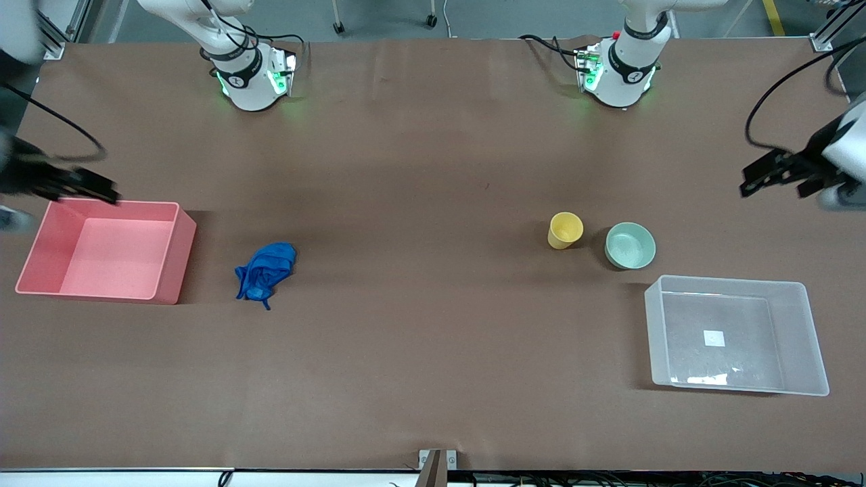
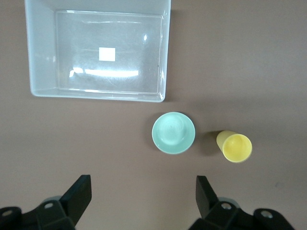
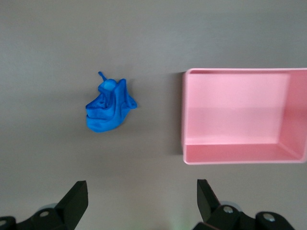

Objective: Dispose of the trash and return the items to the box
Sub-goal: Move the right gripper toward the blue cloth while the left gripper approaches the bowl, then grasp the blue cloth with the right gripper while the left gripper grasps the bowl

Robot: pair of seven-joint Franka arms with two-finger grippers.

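Blank white square label [image 1: 714, 338] in clear box [image 1: 815, 352]; no legible writing. Left gripper [image 2: 143, 195] and right gripper [image 3: 142, 197] spread wide, holding nothing.

The front view looks steeply down from high across the table [image 1: 433, 379], facing both arm bases and taking in its whole width. The left wrist view looks straight down from well above the clear box [image 2: 165, 52], mint-green bowl [image 2: 173, 132] and yellow cup [image 2: 234, 146]. The right wrist view looks down likewise on the blue wad [image 3: 109, 111] and pink bin [image 3: 230, 154]. The front view shares all five things; the wrist views share none.
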